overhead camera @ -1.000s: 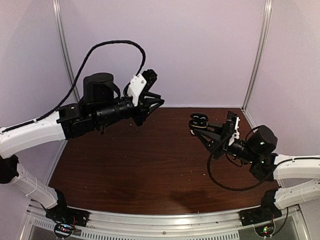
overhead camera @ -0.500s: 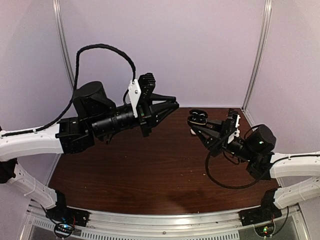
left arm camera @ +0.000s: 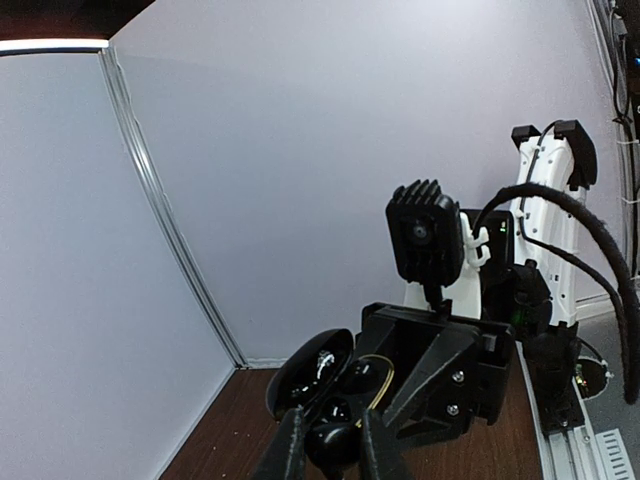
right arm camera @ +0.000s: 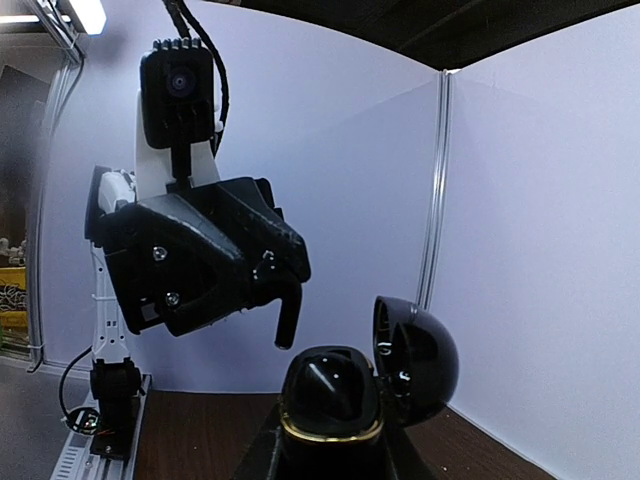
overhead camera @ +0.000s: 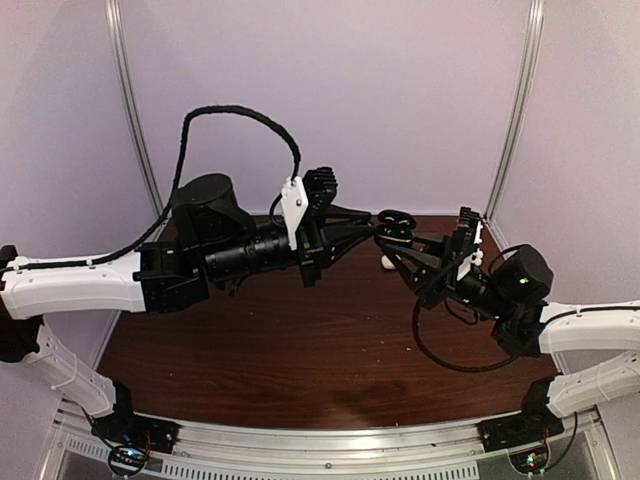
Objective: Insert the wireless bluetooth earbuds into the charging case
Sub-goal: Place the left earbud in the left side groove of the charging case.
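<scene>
Closing in: my left gripper (overhead camera: 370, 223) hung well to the left of the charging case (overhead camera: 397, 228) a second ago and was partway across half a second ago. Now its fingertips stand just beside the case's open mouth. Its jaws are pinched narrow on what looks like a small rounded black earbud (left arm camera: 331, 438). The left wrist view shows it directly between the fingers, with the case just ahead of them and slightly higher.

My right gripper (overhead camera: 403, 244) is clamped on the base of the case, holds it clear of the table (overhead camera: 300, 340), and has shifted it slightly to meet the oncoming fingers. The lid (right arm camera: 418, 358) stands swung open, off to one side of the approach. A white earbud (overhead camera: 388, 263) lies on the table below the right gripper, apart from both arms.

I judge the carry to be over and the insertion about to begin: the black earbud must be lined up over a socket and released. Whether any socket is already filled I cannot tell from these views.
</scene>
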Tool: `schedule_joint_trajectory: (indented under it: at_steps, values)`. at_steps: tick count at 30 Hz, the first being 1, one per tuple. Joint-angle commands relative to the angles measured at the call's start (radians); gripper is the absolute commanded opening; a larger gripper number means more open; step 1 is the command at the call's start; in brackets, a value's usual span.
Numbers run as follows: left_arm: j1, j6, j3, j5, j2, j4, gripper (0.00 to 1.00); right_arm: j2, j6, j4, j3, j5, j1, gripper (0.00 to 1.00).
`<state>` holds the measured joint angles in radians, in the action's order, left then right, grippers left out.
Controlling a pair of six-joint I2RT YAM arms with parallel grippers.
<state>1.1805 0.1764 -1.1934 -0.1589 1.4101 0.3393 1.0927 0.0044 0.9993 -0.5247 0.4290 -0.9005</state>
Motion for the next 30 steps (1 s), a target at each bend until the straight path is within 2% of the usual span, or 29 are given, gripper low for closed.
schedule_joint_trajectory:
  at_steps: [1, 16, 30]
  values:
    - [0.010, 0.013, -0.040, -0.015, 0.006, 0.064, 0.10, 0.007, 0.032, 0.020, -0.030, 0.009, -0.010, 0.00]
    - [0.017, 0.013, -0.099, -0.027, 0.059, 0.038, 0.10, -0.010, 0.034, 0.014, -0.009, 0.020, -0.016, 0.00]
    - [0.017, 0.034, -0.107, 0.030, 0.080, -0.014, 0.10, -0.037, 0.032, 0.022, 0.001, 0.017, -0.020, 0.00]
